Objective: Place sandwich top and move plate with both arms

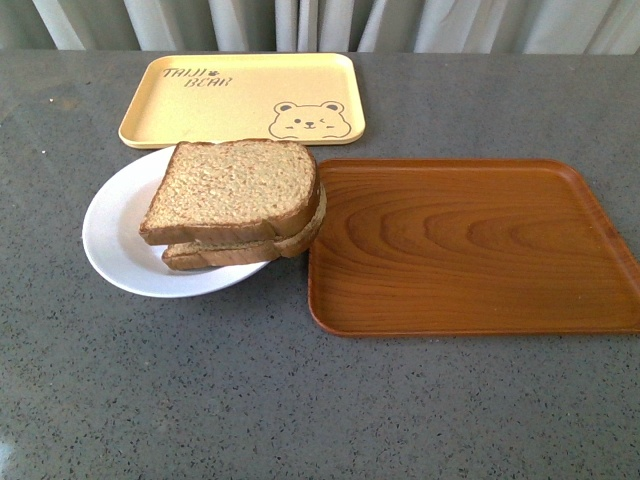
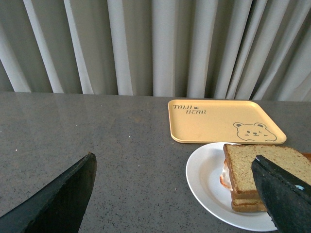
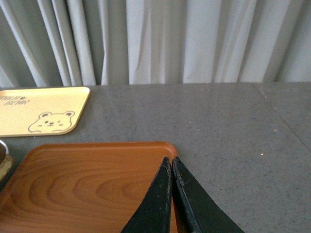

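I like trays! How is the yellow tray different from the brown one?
The yellow tray has a bear face and letters; the brown tray shows only wood grain. The yellow tray lies farther back, near the curtain; the brown tray lies nearer, beside the plate. Both are flat rectangles with rounded corners.

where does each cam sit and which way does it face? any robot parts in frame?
Front: robot's body, looking down at sandwich top on plate, wooden tray, bear tray; no arm shows.
Left wrist: left arm, facing curtain; open left gripper, plate beyond.
Right wrist: right arm, facing curtain; shut right gripper shows against the wooden tray.
Shared: bear tray in all three.
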